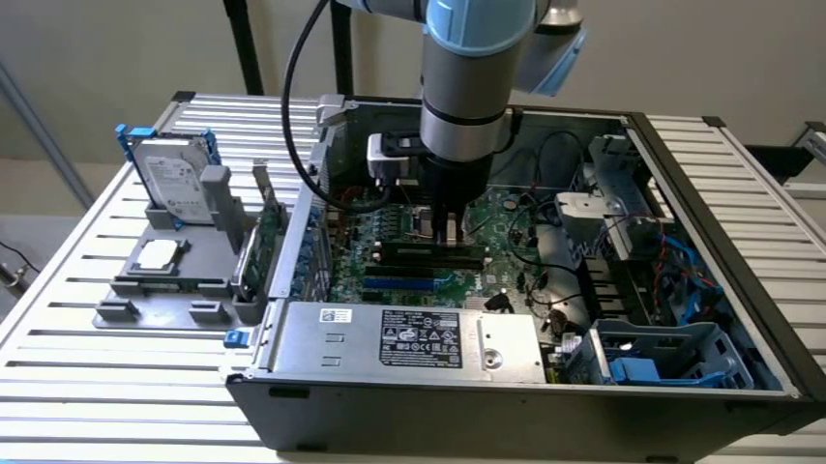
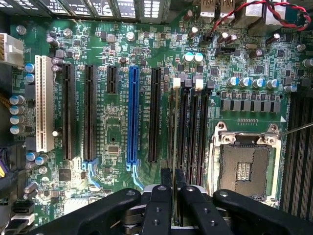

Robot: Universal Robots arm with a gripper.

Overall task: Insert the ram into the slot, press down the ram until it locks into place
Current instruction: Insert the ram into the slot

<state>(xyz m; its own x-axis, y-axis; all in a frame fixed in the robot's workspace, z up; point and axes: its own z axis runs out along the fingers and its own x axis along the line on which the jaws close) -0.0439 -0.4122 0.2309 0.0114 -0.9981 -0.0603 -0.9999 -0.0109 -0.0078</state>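
UR arm (image 1: 465, 97) was a silver-grey cylinder w/ pale-blue joint caps (image 1: 481, 24), a black band (image 1: 462, 118) round its lower end and a black cable (image 1: 294, 106) running alongside. A white box (image 1: 387, 155) was mounted at the wrist, above the matte-black gripper (image 1: 450, 235). Up close it had two slim black fingers (image 2: 166, 182) and curved black housing w/ round screw heads (image 2: 130, 193).

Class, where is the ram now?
Wrist view: the ram stands edge-on at the black slot, held by the gripper, between the CPU socket and the blue slot.
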